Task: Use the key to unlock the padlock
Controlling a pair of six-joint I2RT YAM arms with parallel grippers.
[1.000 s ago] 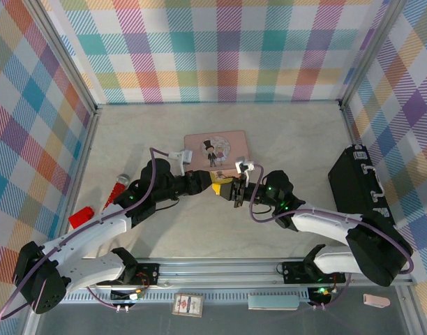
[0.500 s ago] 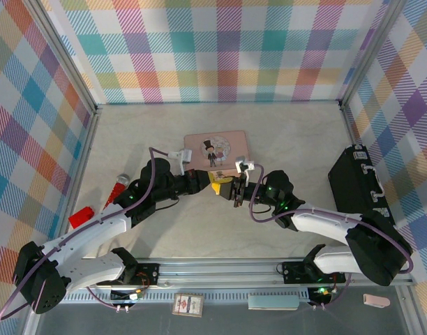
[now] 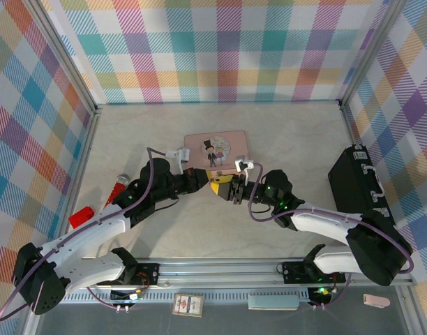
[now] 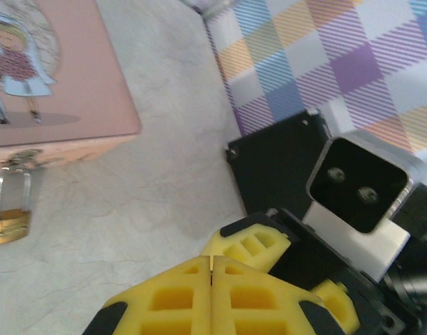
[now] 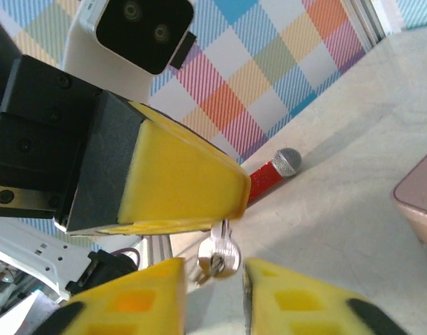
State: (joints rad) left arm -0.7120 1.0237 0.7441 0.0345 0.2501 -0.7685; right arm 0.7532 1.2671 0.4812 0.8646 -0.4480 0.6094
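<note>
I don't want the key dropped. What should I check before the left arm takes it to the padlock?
1. Left gripper shut on the key: ok. The key hangs from its closed fingertips in the right wrist view.
2. Right gripper free of the key: ok. Its jaws stand apart on either side of the key, though close to it.
3. Way clear for the left arm: not ok. The right gripper flanks the key and should back off first.
4. Padlock in reach: ok. It hangs at the front clasp of the pink tin.
5. Key blade lined up with the keyhole: cannot tell.
</note>
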